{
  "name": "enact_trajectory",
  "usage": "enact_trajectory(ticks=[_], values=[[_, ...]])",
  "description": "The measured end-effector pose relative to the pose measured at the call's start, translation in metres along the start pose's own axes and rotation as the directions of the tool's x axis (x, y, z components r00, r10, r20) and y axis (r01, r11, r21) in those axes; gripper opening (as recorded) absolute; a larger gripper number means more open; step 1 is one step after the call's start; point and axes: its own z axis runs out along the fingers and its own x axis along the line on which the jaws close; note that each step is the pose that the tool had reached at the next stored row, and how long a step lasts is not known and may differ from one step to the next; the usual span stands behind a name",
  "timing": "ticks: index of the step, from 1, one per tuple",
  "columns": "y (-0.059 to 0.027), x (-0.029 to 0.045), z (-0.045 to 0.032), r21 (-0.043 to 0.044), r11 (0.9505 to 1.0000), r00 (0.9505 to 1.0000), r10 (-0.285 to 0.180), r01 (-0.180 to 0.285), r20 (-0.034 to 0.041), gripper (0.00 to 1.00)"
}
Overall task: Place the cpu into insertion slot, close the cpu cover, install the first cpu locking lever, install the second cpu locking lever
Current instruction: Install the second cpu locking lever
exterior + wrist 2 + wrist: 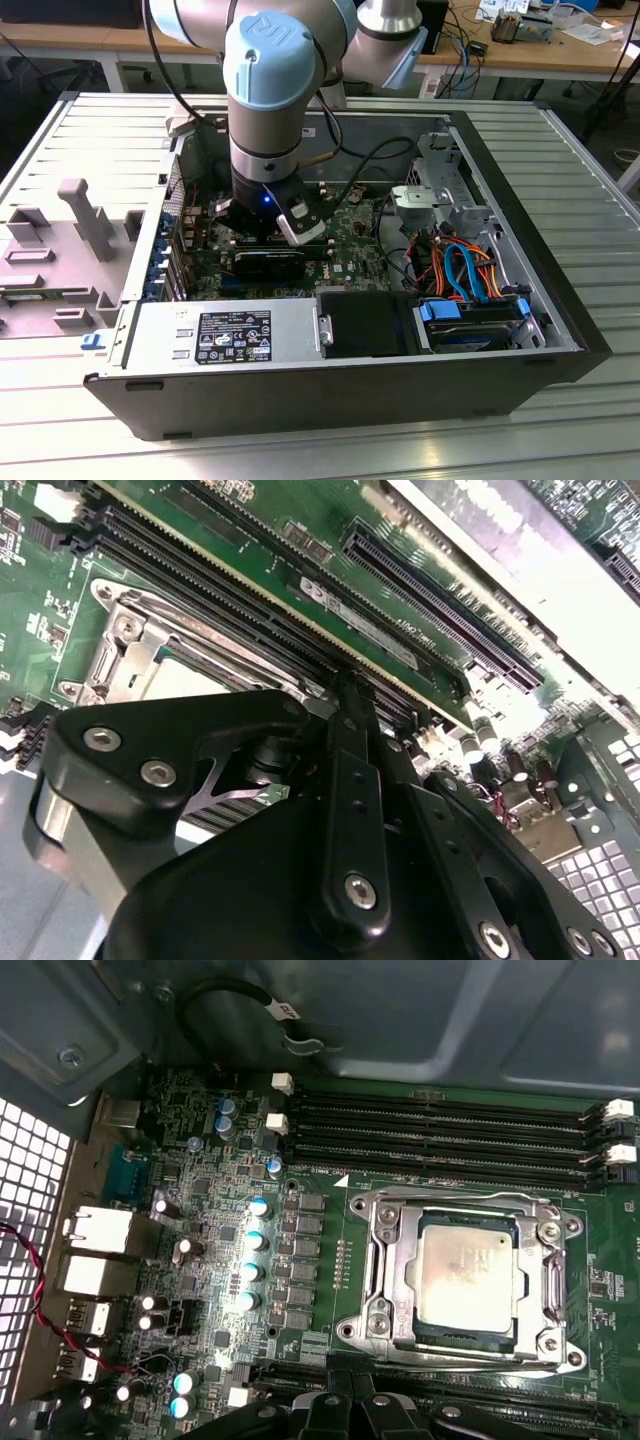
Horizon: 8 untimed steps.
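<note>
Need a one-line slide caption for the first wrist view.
CPU seated in the insertion slot with the CPU cover closed around it, end effector beside the socket on the green motherboard.

An open computer case point(330, 390) sits on a slatted metal table point(590, 160).

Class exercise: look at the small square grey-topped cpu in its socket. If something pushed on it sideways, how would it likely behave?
The small flat square cpu with grey metallic top probably would not slide: the thin silvery metal cpu cover frames it closely. It looks rigid, not floppy. Its smooth, shiny top suggests that it is slippery.
</note>
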Motion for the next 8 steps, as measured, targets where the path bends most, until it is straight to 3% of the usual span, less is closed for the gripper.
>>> enact_trajectory(ticks=[8], values=[[0.0053, -0.0006, 0.0027, 0.0002, 1.0, 1.0, 0.0, 0.0, -0.0002, 0.11]])
